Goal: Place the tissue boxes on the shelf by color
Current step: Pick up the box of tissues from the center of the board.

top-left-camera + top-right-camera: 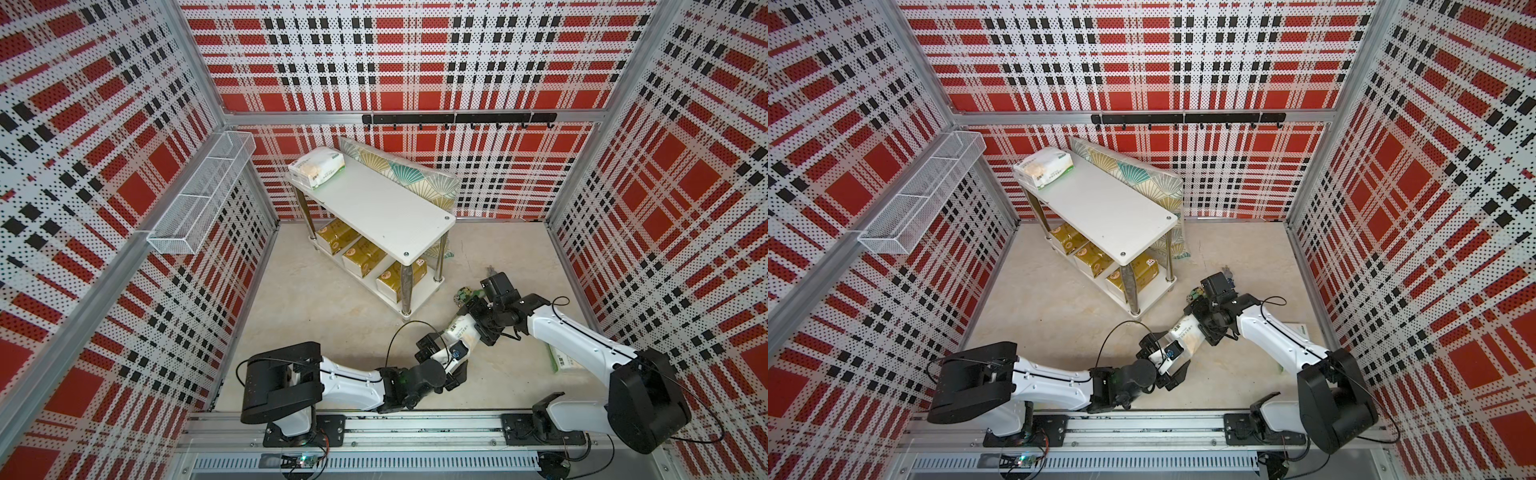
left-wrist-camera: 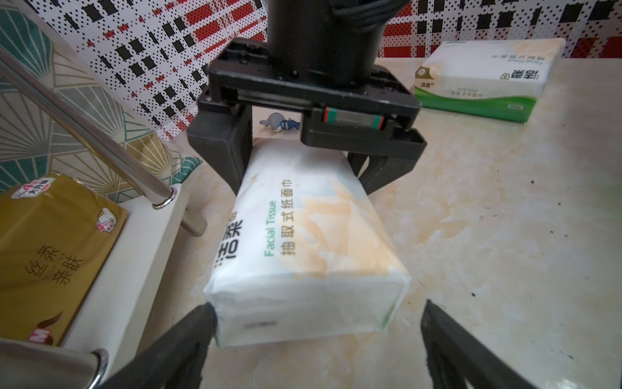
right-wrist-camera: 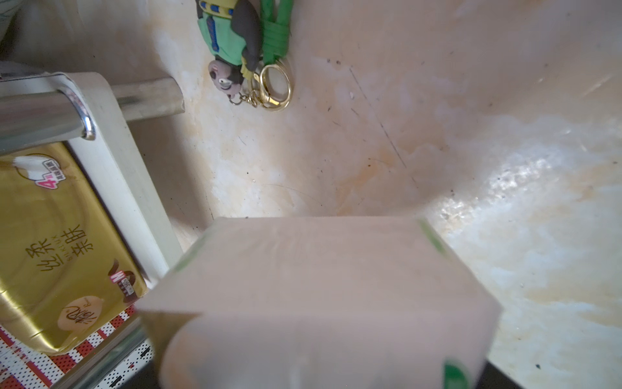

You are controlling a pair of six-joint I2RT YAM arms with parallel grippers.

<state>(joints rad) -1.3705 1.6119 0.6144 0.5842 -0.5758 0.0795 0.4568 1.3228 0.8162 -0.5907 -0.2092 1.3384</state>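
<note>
My right gripper [image 1: 478,323] is shut on one end of a white tissue box [image 1: 459,332] and holds it above the floor between the two arms. In the left wrist view its fingers [image 2: 229,151] clamp the far end of that box [image 2: 303,235]. My left gripper [image 2: 318,306] is open, with one finger at each side of the box's near end. The shelf [image 1: 386,216] carries a white tissue box [image 1: 318,166] at the far end of its top board. Three gold tissue boxes [image 1: 363,255] lie in a row on its lower board. Another white tissue box [image 2: 481,77] lies on the floor, partly under the right arm.
A fan-patterned cushion [image 1: 399,174] stands behind the shelf. A small toy keychain [image 3: 235,50] lies on the floor by the shelf's near leg. A wire basket [image 1: 199,195] hangs on the left wall and a black hook rail [image 1: 457,118] on the back wall.
</note>
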